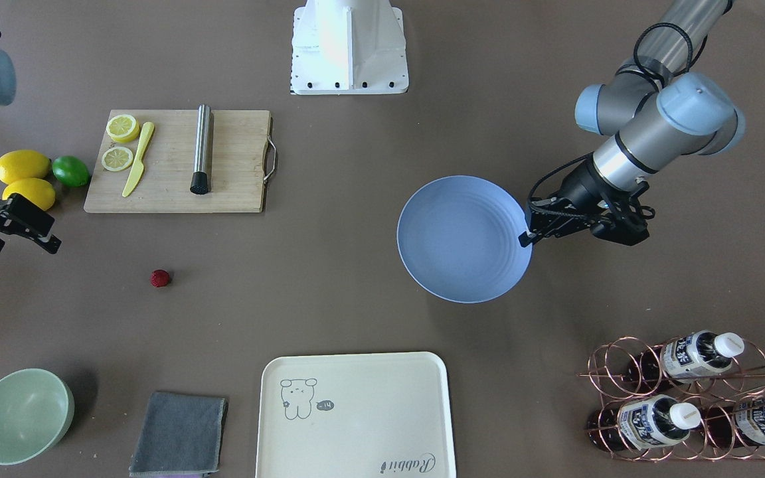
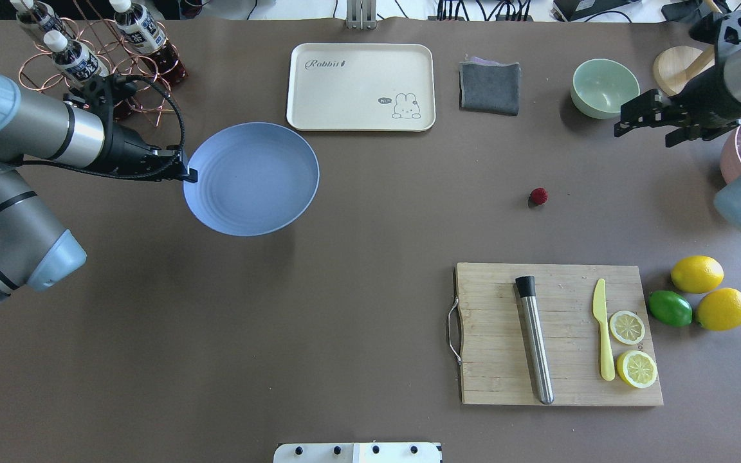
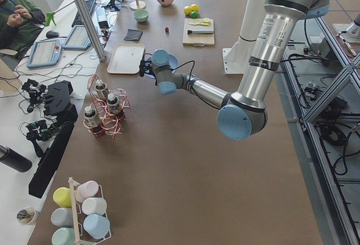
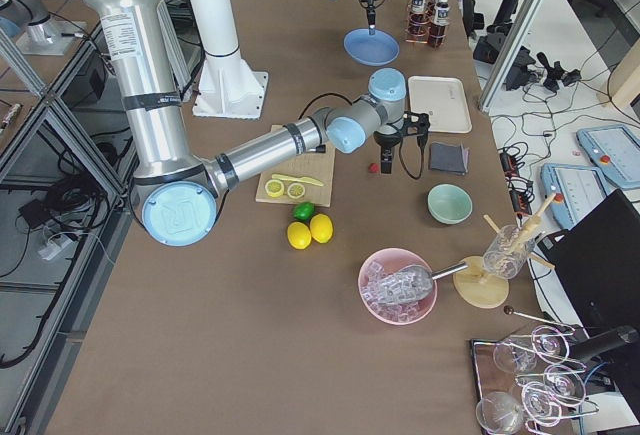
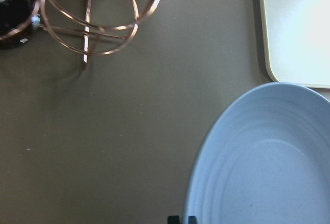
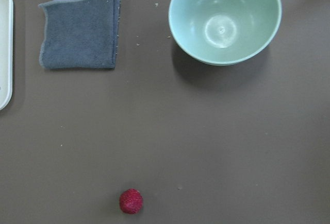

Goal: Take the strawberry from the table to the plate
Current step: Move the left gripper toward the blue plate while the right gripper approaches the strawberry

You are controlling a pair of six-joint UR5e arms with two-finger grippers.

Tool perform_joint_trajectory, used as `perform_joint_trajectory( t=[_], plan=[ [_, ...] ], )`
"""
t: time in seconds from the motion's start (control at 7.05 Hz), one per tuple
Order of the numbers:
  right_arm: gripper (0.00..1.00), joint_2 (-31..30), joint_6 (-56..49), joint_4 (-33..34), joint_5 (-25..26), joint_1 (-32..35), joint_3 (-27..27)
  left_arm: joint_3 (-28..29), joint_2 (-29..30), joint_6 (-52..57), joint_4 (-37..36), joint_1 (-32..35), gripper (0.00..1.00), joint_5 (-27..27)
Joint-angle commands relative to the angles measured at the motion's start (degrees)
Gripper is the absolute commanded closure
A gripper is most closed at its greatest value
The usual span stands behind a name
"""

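Note:
The strawberry [image 2: 539, 196], small and dark red, lies alone on the bare table [image 2: 370, 289], between the cutting board and the green bowl; it also shows low in the right wrist view as the strawberry [image 6: 131, 201]. My right gripper [image 2: 644, 136] hangs open above the table to the berry's right, apart from it. The light-blue plate [image 2: 251, 179] sits far to the left, with nothing on it. My left gripper [image 2: 187, 173] is at its left rim, and its fingertips [image 5: 175, 219] stand close together astride that rim.
A wooden cutting board [image 2: 557, 334] holds a steel rod, a yellow knife and lemon halves. Two lemons and a lime [image 2: 669, 308] lie beside it. A green bowl [image 2: 604, 87], grey cloth [image 2: 489, 87], cream tray [image 2: 361, 87] and bottle rack [image 2: 87, 58] line the far edge.

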State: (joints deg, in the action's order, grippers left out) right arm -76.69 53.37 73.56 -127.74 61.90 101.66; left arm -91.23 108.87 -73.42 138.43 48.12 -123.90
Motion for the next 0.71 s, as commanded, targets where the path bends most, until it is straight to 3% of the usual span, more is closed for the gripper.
perform_joint_trajectory(
  t=[0.0, 0.28, 0.57],
  plan=[
    [0.0, 5.4, 1.7, 0.6, 3.5, -5.5, -3.2, -5.2, 0.2, -4.7, -3.3, -5.5, 1.0, 5.6],
    [0.0, 9.2, 0.3, 0.4, 6.5, -8.0, -9.2, -7.6, 4.4, -6.5, -10.2, -13.3, 1.0, 14.4],
    [0.0, 11.1, 0.0, 0.0, 9.8, -11.3, -13.8, -7.4, 6.7, -8.0, -11.2, -18.1, 1.0, 19.9]
  ],
)
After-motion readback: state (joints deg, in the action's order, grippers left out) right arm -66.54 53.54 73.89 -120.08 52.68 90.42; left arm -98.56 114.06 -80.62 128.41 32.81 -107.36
